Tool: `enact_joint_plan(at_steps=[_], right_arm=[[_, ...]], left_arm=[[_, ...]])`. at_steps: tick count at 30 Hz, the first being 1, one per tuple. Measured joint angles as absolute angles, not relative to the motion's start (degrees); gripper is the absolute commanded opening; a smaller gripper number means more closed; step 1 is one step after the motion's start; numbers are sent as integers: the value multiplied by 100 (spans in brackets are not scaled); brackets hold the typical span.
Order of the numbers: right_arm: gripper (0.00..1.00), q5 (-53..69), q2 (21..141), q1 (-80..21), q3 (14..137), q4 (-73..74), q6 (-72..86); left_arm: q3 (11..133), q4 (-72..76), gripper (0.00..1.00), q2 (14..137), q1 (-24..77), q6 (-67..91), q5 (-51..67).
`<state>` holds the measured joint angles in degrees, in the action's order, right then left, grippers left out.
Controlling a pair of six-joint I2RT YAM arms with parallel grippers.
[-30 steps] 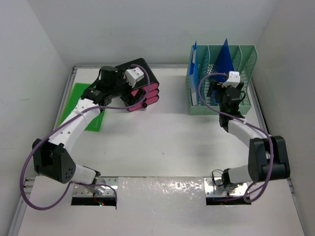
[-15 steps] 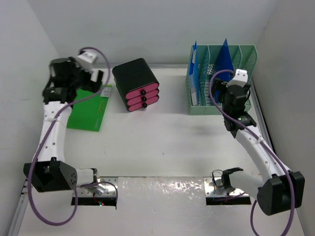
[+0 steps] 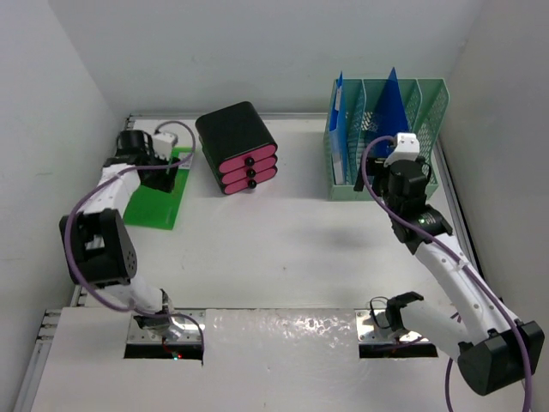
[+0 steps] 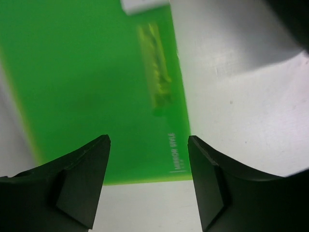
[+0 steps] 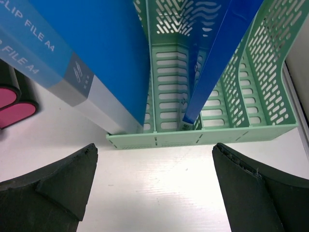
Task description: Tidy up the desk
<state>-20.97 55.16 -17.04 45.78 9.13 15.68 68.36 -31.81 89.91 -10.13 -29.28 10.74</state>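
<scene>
The white desk (image 3: 283, 249) holds a flat green folder (image 3: 153, 204) at the back left. My left gripper (image 3: 161, 174) hovers over the folder, open and empty. In the left wrist view the green folder (image 4: 96, 87) fills the space ahead, and one of its edges lies between my fingertips (image 4: 99, 159), with the bare desk (image 4: 236, 92) beside it. My right gripper (image 3: 396, 193) is open and empty, just in front of the green file rack (image 3: 431, 103). In the right wrist view the rack's front lip (image 5: 203, 135) lies ahead, over the white desk (image 5: 169, 188).
The rack holds a blue A4 file box (image 5: 82, 38) on its left and a leaning blue folder (image 5: 217, 63) in a middle slot. A black box with pink drawers (image 3: 240, 146) stands at the back centre. A foil strip (image 3: 283, 330) runs along the near edge. Walls enclose three sides.
My left gripper left the drawer box, swung to the back left, and came down over the green folder. My right arm drew back, with its gripper staying in front of the rack.
</scene>
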Motion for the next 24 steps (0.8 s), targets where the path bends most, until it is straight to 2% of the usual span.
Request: enact_joint_plan(at_steps=[2,4,12,17,20,21,23,24], right_arm=[[98,-2082,5454,-1739,4501,915,1579],[98,-2084,5411,-1778,4416,921,1588],[98,-2091,5216,-1815,4141,926,1612],[98,-2086,5201,-1815,4141,915,1629],[98,-2088,5181,-1815,4141,913,1638],[98,-2088,5170,-1817,4141,910,1649],[98,-2088,5142,-1820,4139,910,1656],[97,-2086,5131,-1822,4141,908,1658]], left_arm=[[6506,-3009,72,9275,-794,-2867,805],[6230,-2880,72,9417,-519,-2816,563],[5929,-1920,71,9692,-180,-2602,-423],[5918,-1570,69,10272,-180,-2486,-600],[5937,-1372,57,10346,-180,-2493,-642],[5935,-1321,43,10357,-180,-2495,-635],[5937,-1260,22,10412,-180,-2477,-602],[5940,-1214,5,10453,-180,-2477,-593]])
